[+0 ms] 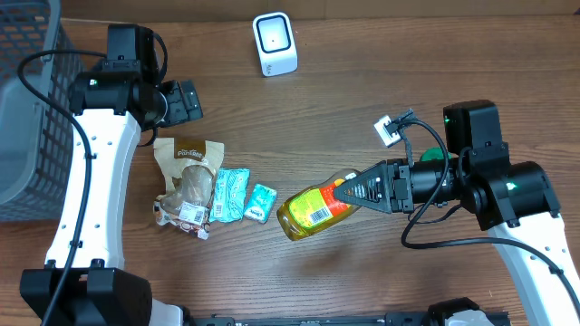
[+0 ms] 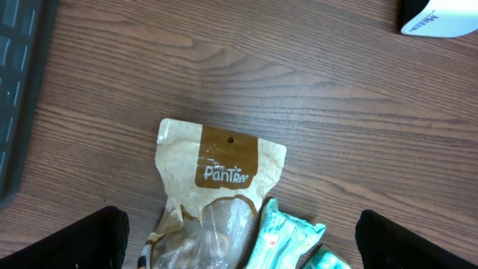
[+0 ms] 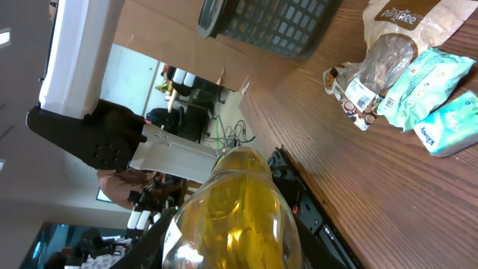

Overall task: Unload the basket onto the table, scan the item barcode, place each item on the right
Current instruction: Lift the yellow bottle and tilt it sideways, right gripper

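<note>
The bottle was grasped at its cap end by the right pincer, its body projecting beyond the tips; the left pincer was seen released.

The overhead camera, set high, looks straight down on the counter. The left wrist camera sits close above the brown pouch, facing down. The right wrist camera, rolled sideways, looks leftward past the bottle; all three views share that pouch.
</note>
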Robot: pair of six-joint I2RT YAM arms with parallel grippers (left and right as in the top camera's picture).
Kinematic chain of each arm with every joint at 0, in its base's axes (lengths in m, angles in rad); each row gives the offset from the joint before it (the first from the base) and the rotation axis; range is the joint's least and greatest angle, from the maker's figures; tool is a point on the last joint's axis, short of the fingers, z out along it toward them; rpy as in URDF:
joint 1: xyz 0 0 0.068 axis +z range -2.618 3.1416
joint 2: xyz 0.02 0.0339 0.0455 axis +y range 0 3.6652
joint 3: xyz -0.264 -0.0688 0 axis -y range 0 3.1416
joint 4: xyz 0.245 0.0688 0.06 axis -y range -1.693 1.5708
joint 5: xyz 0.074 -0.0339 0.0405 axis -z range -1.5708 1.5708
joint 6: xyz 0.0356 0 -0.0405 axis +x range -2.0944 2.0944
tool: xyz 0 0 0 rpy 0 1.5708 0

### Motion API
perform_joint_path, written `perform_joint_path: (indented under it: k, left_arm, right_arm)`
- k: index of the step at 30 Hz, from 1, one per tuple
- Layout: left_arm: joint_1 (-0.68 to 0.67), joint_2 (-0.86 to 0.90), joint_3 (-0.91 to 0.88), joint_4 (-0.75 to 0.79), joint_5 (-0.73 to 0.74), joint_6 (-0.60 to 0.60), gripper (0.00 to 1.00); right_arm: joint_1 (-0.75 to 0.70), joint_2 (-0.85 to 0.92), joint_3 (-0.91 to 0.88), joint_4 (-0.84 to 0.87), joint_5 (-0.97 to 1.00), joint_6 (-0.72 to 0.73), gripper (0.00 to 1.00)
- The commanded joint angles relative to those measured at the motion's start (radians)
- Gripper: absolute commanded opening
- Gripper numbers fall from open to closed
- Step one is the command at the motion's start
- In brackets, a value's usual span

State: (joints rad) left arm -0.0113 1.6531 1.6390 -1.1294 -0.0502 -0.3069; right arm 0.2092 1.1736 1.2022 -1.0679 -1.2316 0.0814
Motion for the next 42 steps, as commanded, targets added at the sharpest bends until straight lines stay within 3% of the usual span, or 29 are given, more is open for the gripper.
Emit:
perform_joint_path:
  k: [1, 33, 42]
  left_arm:
    - [0.002, -0.006, 0.013, 0.004, -0.009, 0.015, 1.00]
    - [0.002, -0.006, 0.013, 0.003, -0.009, 0.015, 1.00]
    - [0.002, -0.006, 0.013, 0.003, -0.009, 0.015, 1.00]
  right_arm:
    - [-0.002, -0.002, 0.029, 0.003, -0.049, 0.003, 0.23]
    - [-0.002, -0.002, 0.029, 0.003, -0.015, -0.001, 0.24]
    - [-0.001, 0.002, 0.028, -0.016, 0.211, 0.000, 0.23]
